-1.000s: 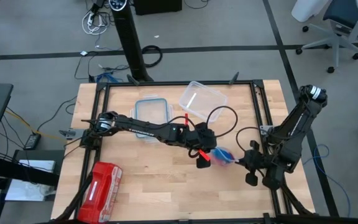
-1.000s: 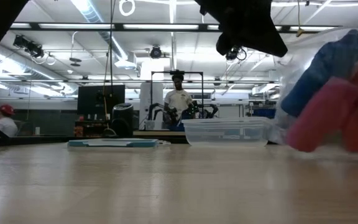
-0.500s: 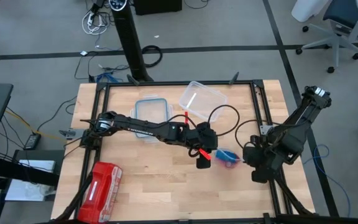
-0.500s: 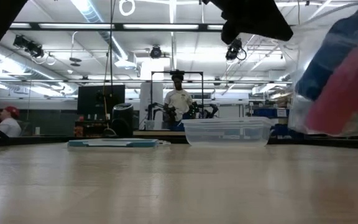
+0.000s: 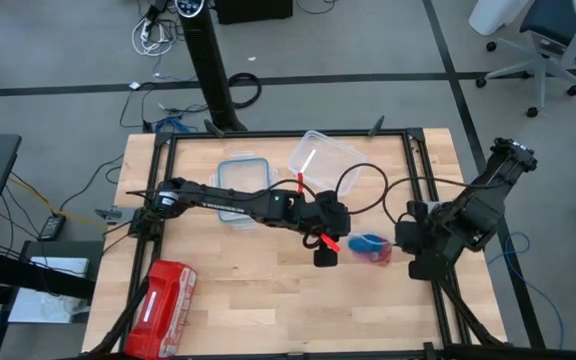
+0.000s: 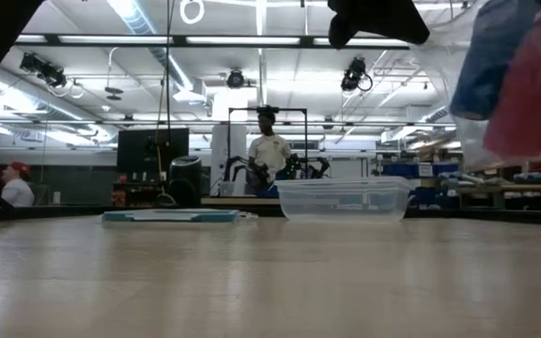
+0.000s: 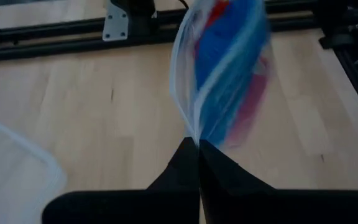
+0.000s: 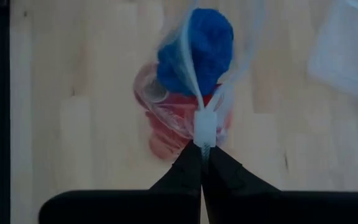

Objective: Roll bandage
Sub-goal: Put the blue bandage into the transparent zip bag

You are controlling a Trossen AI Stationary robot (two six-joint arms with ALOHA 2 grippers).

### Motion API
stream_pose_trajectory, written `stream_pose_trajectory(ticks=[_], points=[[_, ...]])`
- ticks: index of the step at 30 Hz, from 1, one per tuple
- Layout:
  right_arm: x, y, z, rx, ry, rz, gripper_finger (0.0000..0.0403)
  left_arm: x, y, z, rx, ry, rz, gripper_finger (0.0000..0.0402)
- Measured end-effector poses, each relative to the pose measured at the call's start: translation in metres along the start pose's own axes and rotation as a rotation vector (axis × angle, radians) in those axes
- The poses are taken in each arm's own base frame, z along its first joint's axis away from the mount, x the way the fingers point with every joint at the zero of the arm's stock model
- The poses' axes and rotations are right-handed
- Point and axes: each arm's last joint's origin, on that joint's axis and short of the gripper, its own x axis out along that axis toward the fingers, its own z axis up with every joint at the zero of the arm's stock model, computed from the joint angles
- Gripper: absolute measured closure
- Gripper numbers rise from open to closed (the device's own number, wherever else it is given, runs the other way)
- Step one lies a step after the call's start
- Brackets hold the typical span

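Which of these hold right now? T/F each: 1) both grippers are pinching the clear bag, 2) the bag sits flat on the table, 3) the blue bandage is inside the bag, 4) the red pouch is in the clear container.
1) True. The left gripper and right gripper are each shut on the clear bag.
2) False. The low view shows the bag lifted clear of the table.
3) True. The bandage is inside, with red-pink rolls.
4) False. The red pouch lies on the table, far from the clear container.
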Motion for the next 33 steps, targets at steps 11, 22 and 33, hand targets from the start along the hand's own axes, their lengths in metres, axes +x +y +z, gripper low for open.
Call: stream_pose_trajectory(ticks=[11, 22, 33], points=[[0.001, 0.009, -0.005, -0.032, -0.016, 0.006, 0.0403, 0.007, -0.024, -0.007, -0.010, -0.028, -0.004, 0.0401], [0.044, 0.024, -0.024, -0.018, 0.029, 0.089, 0.0403, 0.032, -0.064, -0.041, -0.016, -0.091, 0.035, 0.0401], [0.052, 0.024, -0.022, -0.021, 0.002, 0.100, 0.0403, 0.029, -0.061, -0.042, -0.023, -0.036, 0.047, 0.0391]])
